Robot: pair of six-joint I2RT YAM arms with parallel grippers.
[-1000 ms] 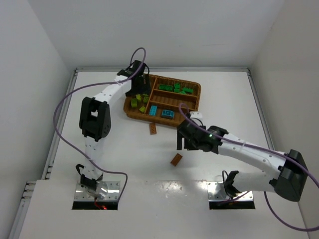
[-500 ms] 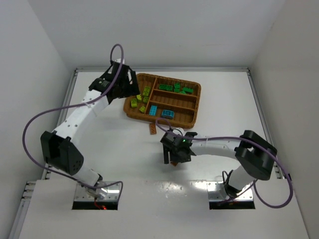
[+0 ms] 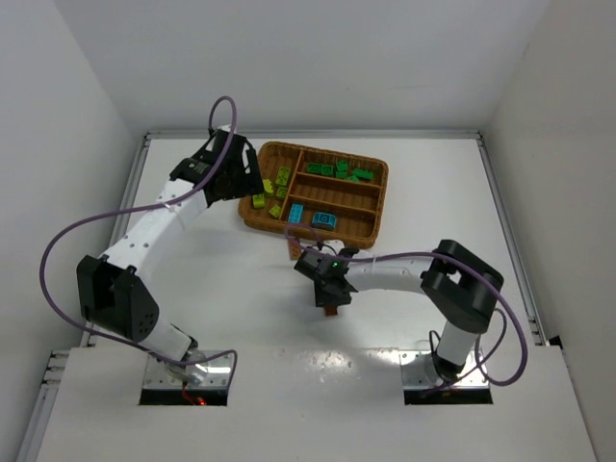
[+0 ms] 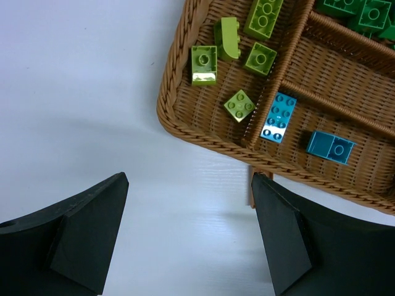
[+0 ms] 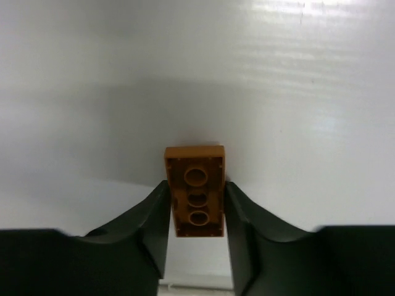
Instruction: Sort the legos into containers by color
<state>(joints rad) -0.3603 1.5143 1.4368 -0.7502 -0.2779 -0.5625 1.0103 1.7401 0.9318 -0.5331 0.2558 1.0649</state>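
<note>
An orange-brown lego (image 5: pixel 194 163) lies hollow side up on the white table, and my right gripper (image 5: pixel 196 186) is shut on its two long sides. From above, that gripper (image 3: pixel 330 292) stands over the brick (image 3: pixel 333 308), in front of the wicker tray (image 3: pixel 381 197). The tray's long section holds lime-yellow legos (image 4: pixel 204 61), one slot dark green ones (image 3: pixel 346 171), another blue-teal ones (image 4: pixel 279 117). My left gripper (image 4: pixel 188 231) hangs open over bare table beside the tray's near-left corner (image 4: pixel 179 117), holding nothing.
A second orange-brown lego (image 3: pixel 295 248) lies on the table against the tray's front wall, its edge showing beside my left gripper's right finger (image 4: pixel 281 234). White walls enclose the table on three sides.
My right gripper moved left and down over the orange-brown lego and closed on it. My left arm swung away from the tray's long section to its near-left corner.
</note>
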